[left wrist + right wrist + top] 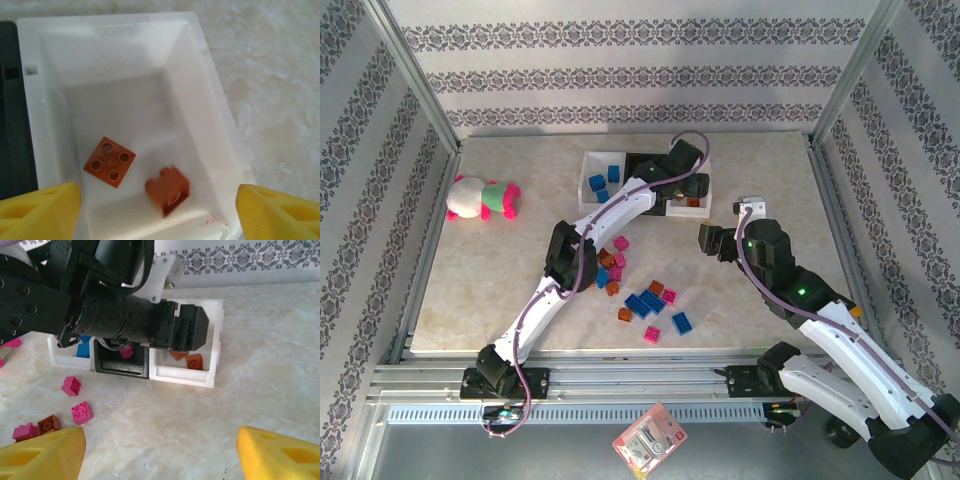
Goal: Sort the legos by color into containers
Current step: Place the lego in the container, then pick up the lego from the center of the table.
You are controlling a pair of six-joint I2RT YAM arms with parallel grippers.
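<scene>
My left gripper hangs open over the right white container, nothing between its yellow fingers. Inside lie two orange legos: one flat with studs up, the other blurred under the jaws. In the top view the left gripper is above that container, beside the black container and the left white container holding blue legos. Loose blue, pink and orange legos lie mid-table. My right gripper is open and empty, high over bare table.
A pink-white-green plush toy lies at the table's left. The left arm reaches over the containers in the right wrist view. Pink legos and a brown one lie left of the right gripper. Patterned walls enclose the table.
</scene>
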